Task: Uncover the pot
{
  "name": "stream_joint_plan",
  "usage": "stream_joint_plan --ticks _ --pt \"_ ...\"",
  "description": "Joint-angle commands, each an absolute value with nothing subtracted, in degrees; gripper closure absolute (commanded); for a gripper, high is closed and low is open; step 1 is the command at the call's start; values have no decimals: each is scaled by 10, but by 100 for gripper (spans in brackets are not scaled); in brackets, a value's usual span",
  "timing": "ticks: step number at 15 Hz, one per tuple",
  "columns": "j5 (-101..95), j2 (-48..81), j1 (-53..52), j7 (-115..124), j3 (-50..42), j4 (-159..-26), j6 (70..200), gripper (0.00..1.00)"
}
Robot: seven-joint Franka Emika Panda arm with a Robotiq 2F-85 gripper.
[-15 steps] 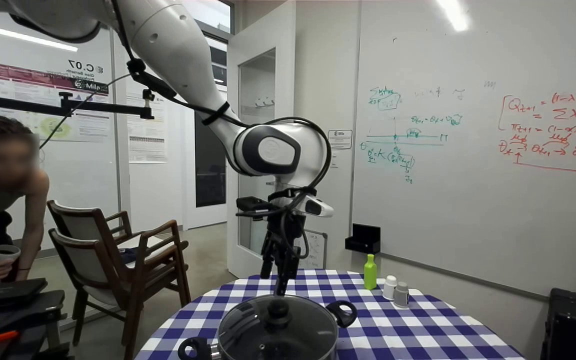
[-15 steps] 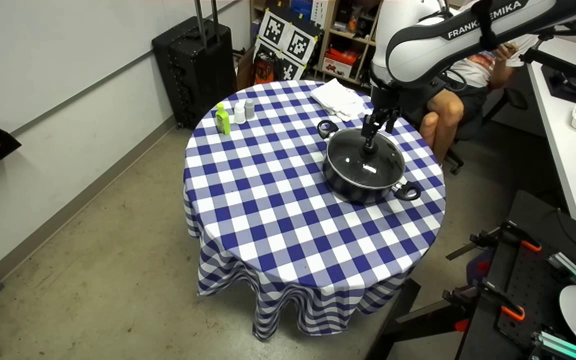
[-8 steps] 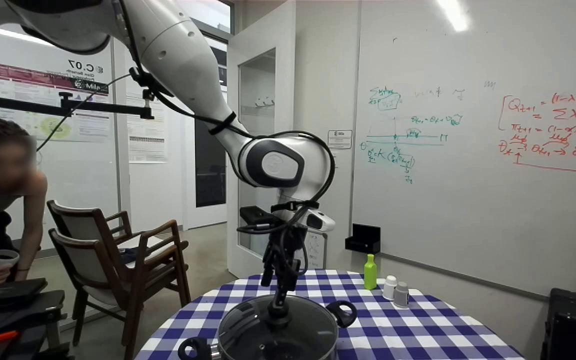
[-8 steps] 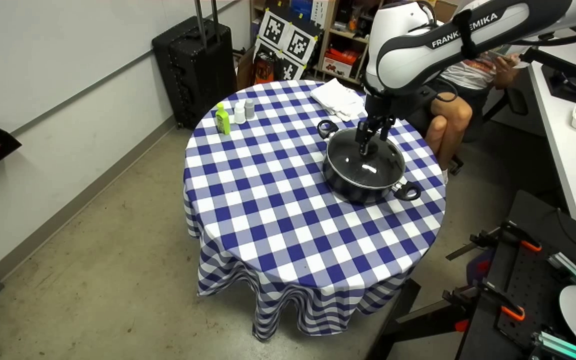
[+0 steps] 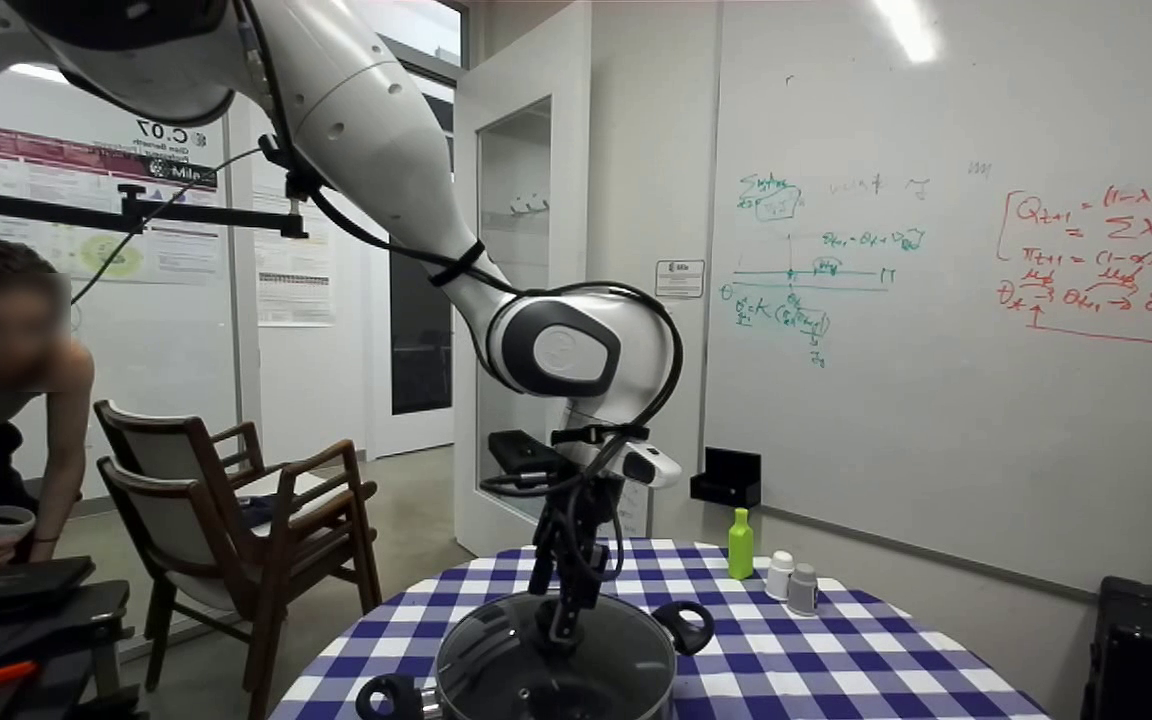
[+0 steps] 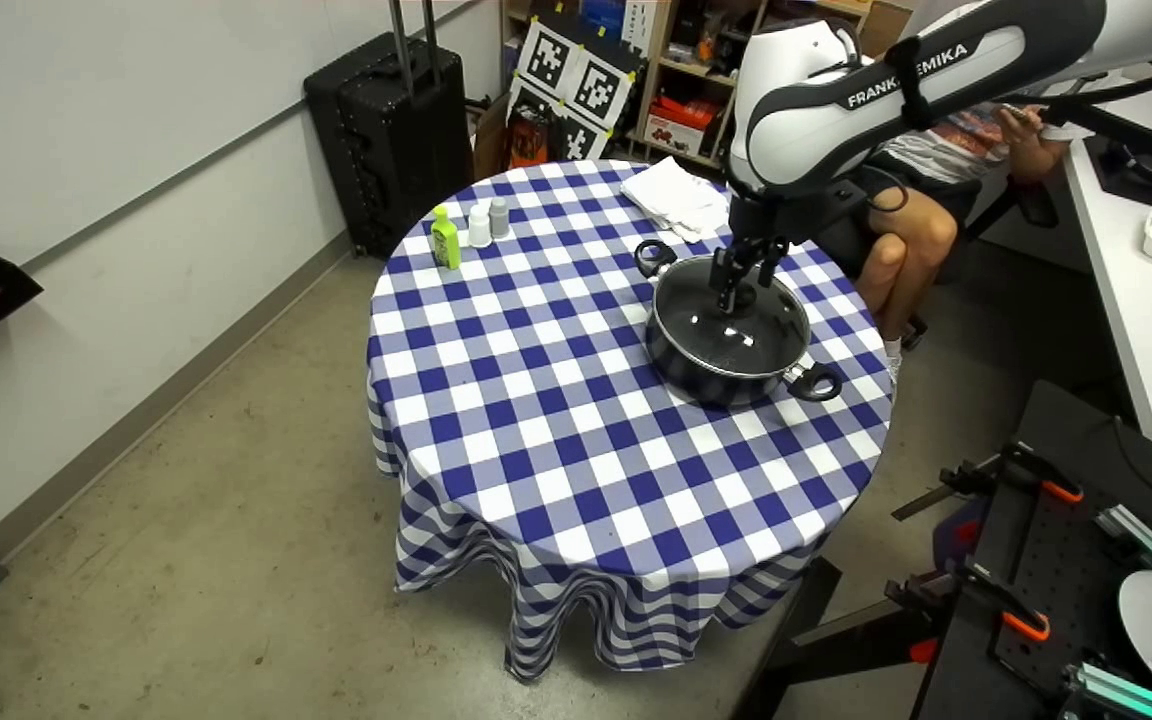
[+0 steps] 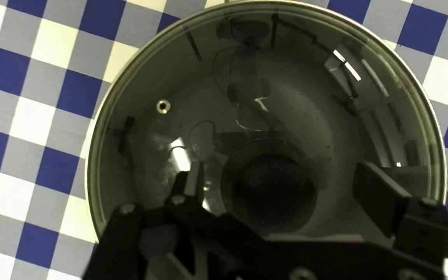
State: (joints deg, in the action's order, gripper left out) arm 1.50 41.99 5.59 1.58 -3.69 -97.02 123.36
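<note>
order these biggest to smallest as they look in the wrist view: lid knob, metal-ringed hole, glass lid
1. Glass lid, partly hidden yet clearly largest
2. Lid knob
3. Metal-ringed hole, by far the smallest

The pot (image 6: 683, 370) and its 2 handles (image 5: 674, 614) are black; the lid (image 7: 266, 105) looks dark grey with a silvery rim (image 7: 89, 171) and black knob (image 7: 274, 188). A blue, white and greyish check patterns the tablecloth (image 6: 556, 400). The bottle (image 6: 446, 243) is lime green, 1 shaker (image 6: 479, 230) white, 1 shaker (image 6: 500, 220) grey. The gripper (image 7: 280, 177) is black.
</note>
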Motion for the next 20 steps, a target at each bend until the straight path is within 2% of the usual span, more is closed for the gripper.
stream_joint_plan --ticks 1,2,7,8,20 --pt "27 437 62 22 -35 -944 1215 30" --pt "28 437 63 21 -35 -944 1215 32" --pt "31 435 64 21 -35 -943 1211 71" --pt "31 434 64 20 -35 -941 1205 75" --pt "42 196 68 55 -53 -1076 1117 75"
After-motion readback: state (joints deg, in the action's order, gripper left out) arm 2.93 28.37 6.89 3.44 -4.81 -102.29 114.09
